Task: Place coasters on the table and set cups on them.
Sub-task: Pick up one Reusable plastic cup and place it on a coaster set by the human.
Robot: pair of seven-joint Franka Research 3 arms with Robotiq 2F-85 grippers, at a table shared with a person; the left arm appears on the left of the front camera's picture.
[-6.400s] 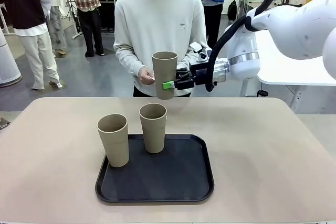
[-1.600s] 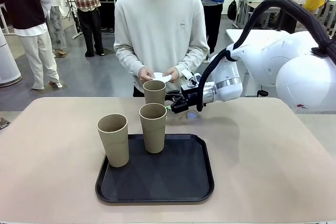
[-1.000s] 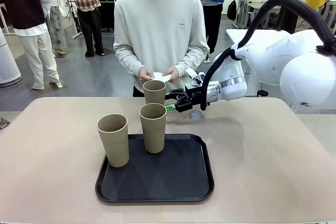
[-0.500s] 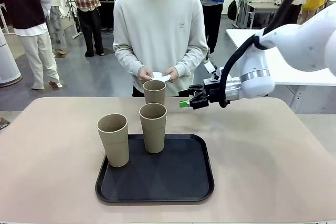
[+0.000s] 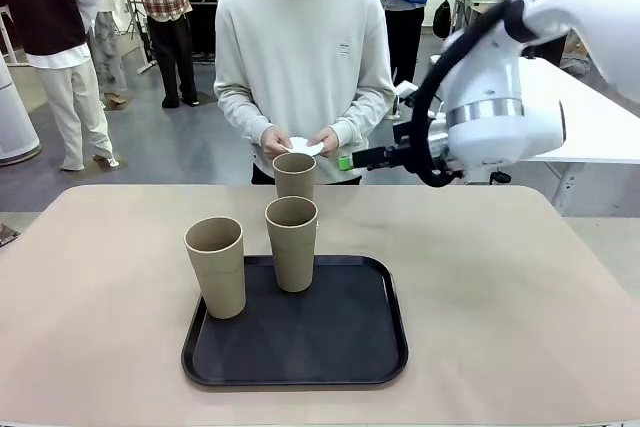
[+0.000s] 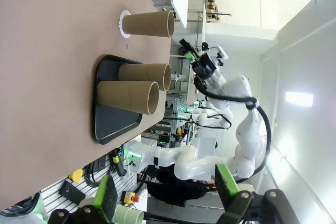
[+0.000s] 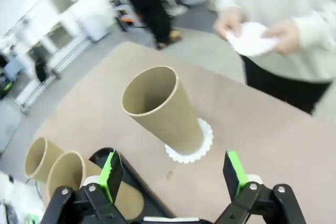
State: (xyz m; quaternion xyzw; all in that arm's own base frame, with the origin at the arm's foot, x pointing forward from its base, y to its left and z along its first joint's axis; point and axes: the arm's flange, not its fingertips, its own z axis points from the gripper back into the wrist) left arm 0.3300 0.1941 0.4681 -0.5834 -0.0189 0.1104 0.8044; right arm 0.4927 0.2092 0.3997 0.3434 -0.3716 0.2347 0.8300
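- The table [image 5: 520, 287] has plenty of bare top left and right of the far cup. I'd guess the next two settings belong there, well apart from the one already made.
- The person's hands [image 5: 300, 140], at the far edge, hold the spare coasters [image 7: 251, 39]. Bring no cup over until one of those lies flat on the top.
- The black tray [image 5: 345, 352] sits near and central, with two tumblers on it.
- The left cup [image 5: 215, 267] and the middle cup [image 5: 291, 244] stand just beside each other. I'd take the middle cup first, coming in from its right at mid-height. Lift it straight up clear of the rim so the neighbour isn't nudged. It's tall and narrow at the foot, so it could tip.
- The far cup [image 5: 294, 175] stands upright beyond the tray, on its coaster [image 7: 191, 150], with lace showing round the base.
- The right gripper [image 5: 348, 160] hangs above the far side, to the right of the far cup and apart from it. Its jaws are spread wide and it carries nothing.
- The left gripper [image 6: 167, 192] is likewise spread wide and empty, well away from the tray.
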